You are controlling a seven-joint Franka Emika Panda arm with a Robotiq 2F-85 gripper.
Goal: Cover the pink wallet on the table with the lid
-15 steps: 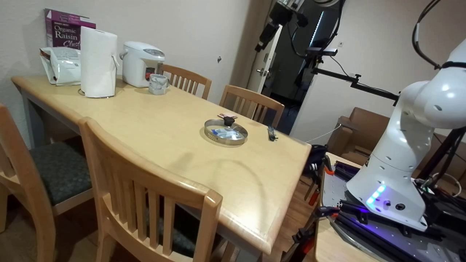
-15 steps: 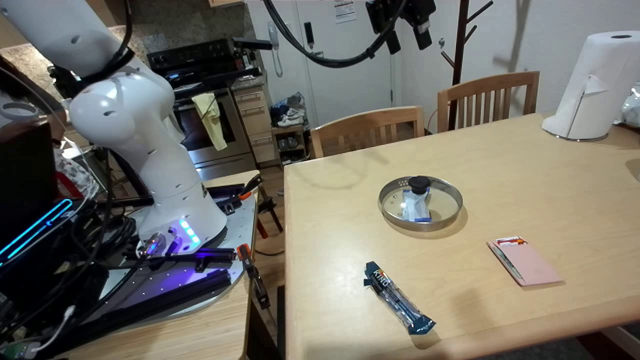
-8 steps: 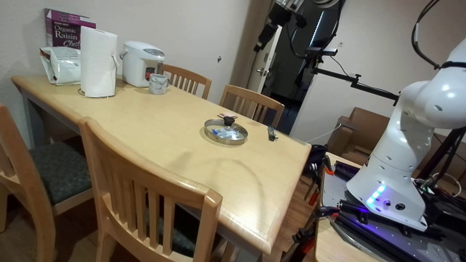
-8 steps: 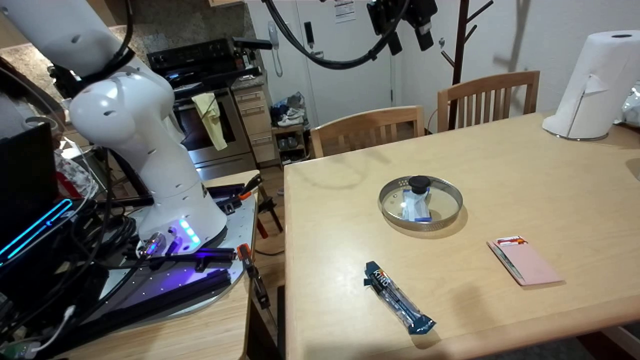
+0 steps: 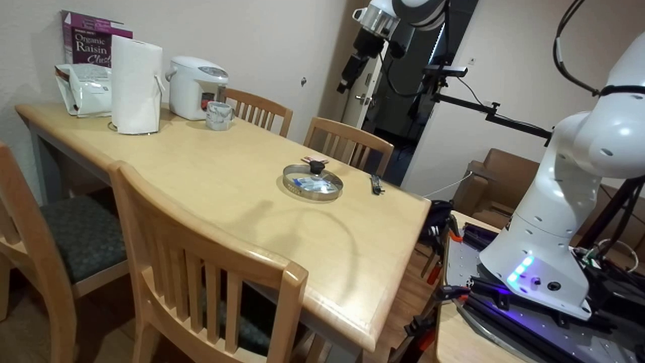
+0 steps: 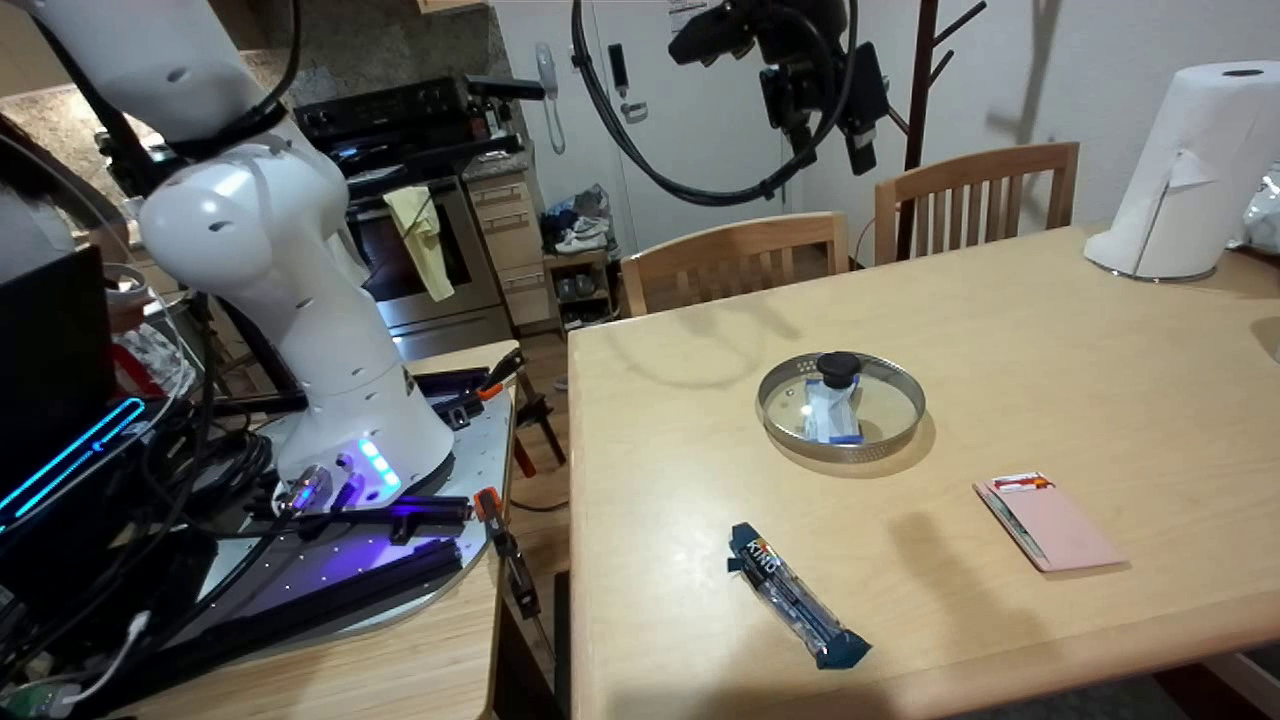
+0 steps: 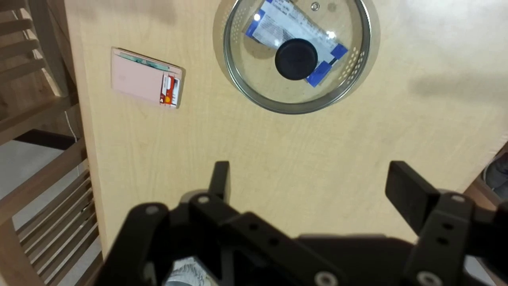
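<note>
The pink wallet (image 6: 1055,525) lies flat and uncovered on the light-wood table (image 6: 1050,400), with cards showing at one end. It also shows in the wrist view (image 7: 139,77), and partly behind the lid's knob in an exterior view (image 5: 322,161). The round glass lid (image 6: 885,405) has a metal rim and black knob. It rests on the table beside the wallet, over a blue-and-white packet (image 6: 830,415). In the wrist view the lid (image 7: 296,59) is at the top, cut off by the edge. My gripper (image 7: 309,174) is open and empty, high above the table.
A dark KIND bar (image 6: 795,600) lies near the lid and wallet. A paper towel roll (image 5: 136,85), a white water boiler (image 5: 196,88), a grey cup (image 5: 219,117), a bag and a cereal box stand at the far end. Wooden chairs (image 5: 347,141) line the table.
My gripper has come down towards the table, and its shadow has shifted on the tabletop. The lid, wallet and bar have not moved.
</note>
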